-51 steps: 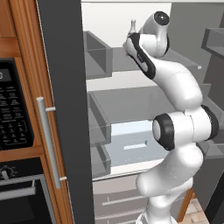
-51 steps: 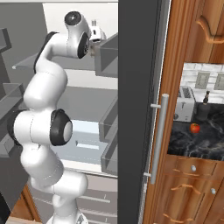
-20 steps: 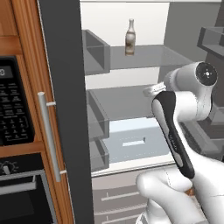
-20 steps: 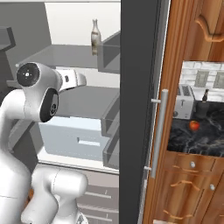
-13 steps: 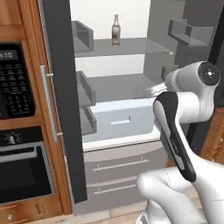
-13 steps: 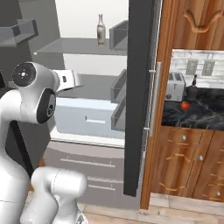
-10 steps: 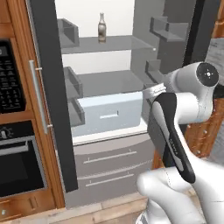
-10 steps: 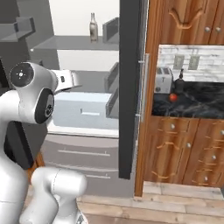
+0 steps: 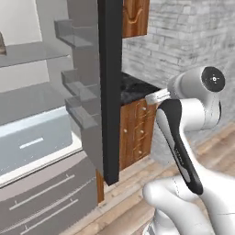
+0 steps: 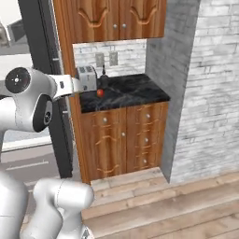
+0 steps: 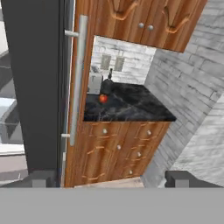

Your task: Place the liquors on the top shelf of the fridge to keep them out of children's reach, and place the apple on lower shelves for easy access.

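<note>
Two small dark pincer (image 11: pixel 112 178) fingertips (image 11: pixel 43 178) rose at the bottom of the hand view, set wide apart with nothing between them. Beyond them stood a black stone table (image 11: pixel 144 109) atop wooden drawers (image 11: pixel 118 153), tucked between the fridge (image 11: pixel 35 87) and a grey brick wall (image 11: pixel 192 96). The red-orange apple (image 11: pixel 103 99) lay on the table near its back left corner. Just behind it stood the dark, round-bodied liquor bottle (image 11: pixel 107 84) with its thin black neck, beside a silver toaster (image 11: pixel 95 83). The fridge's open dark grey door carried a long silver bar handle (image 11: pixel 77 78), seen edge-on.

From the right base view, the white arm (image 10: pixel 28 105) was folded low at the left, its wrist pointing toward the table (image 10: pixel 135 95). The apple (image 10: pixel 100 93) sat in front of the toaster (image 10: pixel 86 78), with the dark bottle (image 10: pixel 104 79) just to the right.

From the left base view, the fridge door (image 9: pixel 109 92) stood open with grey door bins (image 9: pixel 80 98) on its inner face. A light blue-white drawer (image 9: pixel 36 142) showed inside, under grey shelves (image 9: pixel 32 53). At the far left edge, on the upper shelf, a sliver of something brownish (image 9: pixel 2 46) was too cropped to identify.
</note>
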Robot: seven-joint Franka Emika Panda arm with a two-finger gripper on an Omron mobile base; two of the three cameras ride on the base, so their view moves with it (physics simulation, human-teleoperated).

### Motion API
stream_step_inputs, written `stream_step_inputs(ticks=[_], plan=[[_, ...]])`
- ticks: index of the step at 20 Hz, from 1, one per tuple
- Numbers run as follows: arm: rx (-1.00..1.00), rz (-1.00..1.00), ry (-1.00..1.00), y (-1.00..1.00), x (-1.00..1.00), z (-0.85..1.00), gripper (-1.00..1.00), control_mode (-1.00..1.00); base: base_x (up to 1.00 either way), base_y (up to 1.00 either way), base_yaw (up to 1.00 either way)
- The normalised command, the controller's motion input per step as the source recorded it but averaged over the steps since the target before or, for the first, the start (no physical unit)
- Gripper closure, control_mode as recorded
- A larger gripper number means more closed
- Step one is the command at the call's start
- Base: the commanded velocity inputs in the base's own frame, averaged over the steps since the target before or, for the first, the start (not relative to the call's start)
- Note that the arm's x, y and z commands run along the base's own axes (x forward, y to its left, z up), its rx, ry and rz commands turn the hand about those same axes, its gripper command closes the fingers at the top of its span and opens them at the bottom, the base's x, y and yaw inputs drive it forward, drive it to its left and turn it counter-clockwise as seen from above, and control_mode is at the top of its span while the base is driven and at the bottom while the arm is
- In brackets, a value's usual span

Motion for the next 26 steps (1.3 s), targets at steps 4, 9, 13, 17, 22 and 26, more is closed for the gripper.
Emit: stream_step_inputs(ticks=[4,9,13,17,22,26], plan=[[0.00,0.00,0.00,0.00,0.00,0.00,-1.00,1.00,0.00,-0.64,-0.72],[0.00,0.00,0.00,0.00,0.00,0.00,-1.00,1.00,0.22,-0.36,-0.44],[0.00,0.00,0.00,0.00,0.00,0.00,-1.00,1.00,0.47,-0.31,-0.06],[0.00,0.00,0.00,0.00,0.00,0.00,-1.00,1.00,0.59,-0.39,0.19],[0.00,0.00,0.00,0.00,0.00,0.00,-1.00,1.00,0.60,-0.19,0.42],[0.00,0.00,0.00,0.00,0.00,0.00,-1.00,1.00,0.63,-0.01,0.52]])
